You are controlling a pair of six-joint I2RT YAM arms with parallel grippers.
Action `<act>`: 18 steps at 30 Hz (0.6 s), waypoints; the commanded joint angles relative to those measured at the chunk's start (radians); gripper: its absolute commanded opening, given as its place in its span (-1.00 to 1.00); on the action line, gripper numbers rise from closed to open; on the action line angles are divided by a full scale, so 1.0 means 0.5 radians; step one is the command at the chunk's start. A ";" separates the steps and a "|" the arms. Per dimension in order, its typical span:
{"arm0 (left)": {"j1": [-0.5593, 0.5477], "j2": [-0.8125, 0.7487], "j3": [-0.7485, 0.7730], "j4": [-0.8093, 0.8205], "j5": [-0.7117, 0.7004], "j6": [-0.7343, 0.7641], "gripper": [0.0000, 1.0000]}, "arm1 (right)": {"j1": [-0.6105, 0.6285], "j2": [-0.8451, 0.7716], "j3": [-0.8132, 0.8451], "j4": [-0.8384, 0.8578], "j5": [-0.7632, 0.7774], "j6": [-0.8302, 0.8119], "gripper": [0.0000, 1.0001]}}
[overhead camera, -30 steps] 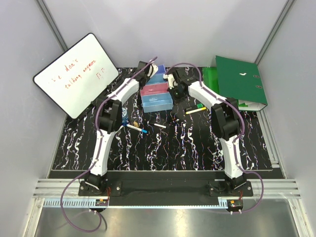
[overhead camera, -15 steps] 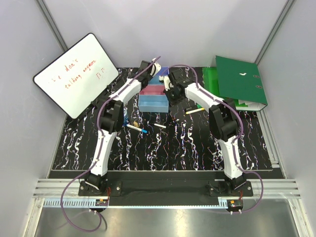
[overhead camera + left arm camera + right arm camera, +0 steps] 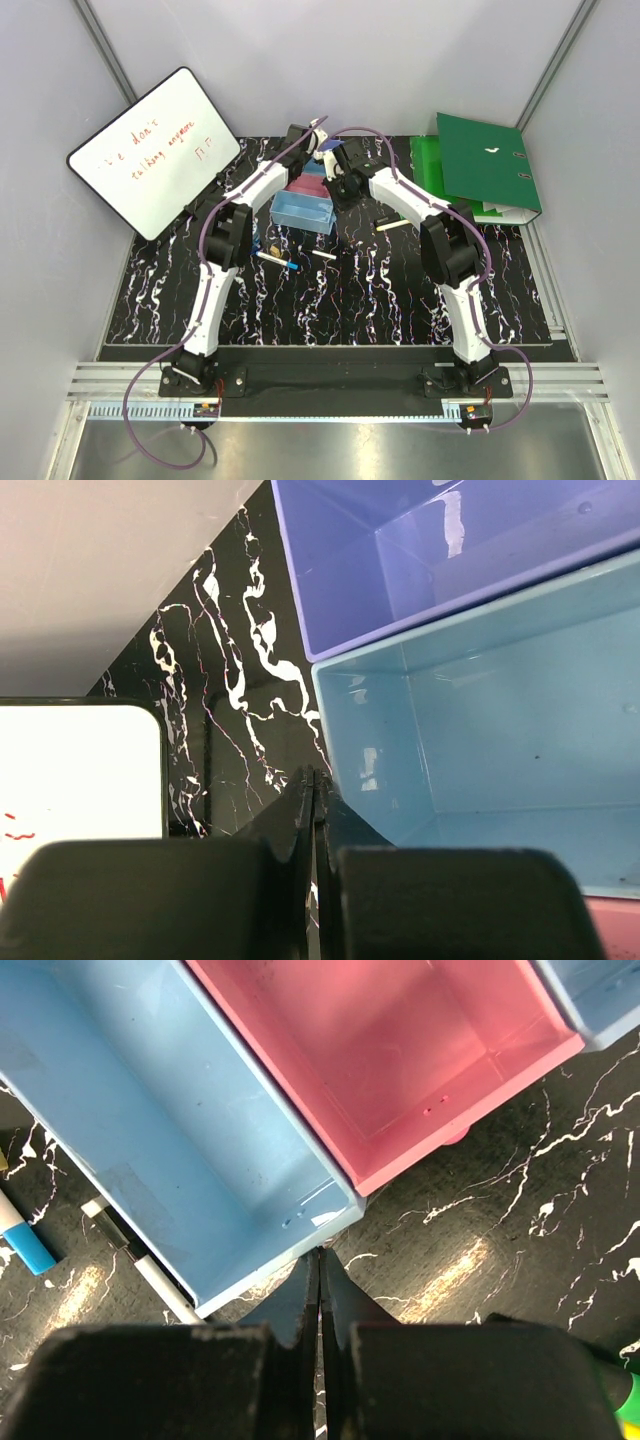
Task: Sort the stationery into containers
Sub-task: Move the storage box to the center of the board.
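Markers [image 3: 277,261] and a highlighter [image 3: 397,224] lie loose on the tabletop [image 3: 400,300], nearer than both hands. Left hand [image 3: 313,780] and right hand [image 3: 320,1260], each pinched shut on nothing, sit beside the containers [image 3: 305,205] between them. The row's near end has swung left in the last second. No bin holds anything yet, so sorting has not begun.
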 commanded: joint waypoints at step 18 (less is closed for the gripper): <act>0.076 -0.595 -0.221 0.219 -0.272 -0.256 -0.07 | -0.061 -0.317 -0.050 0.105 0.197 -0.639 0.07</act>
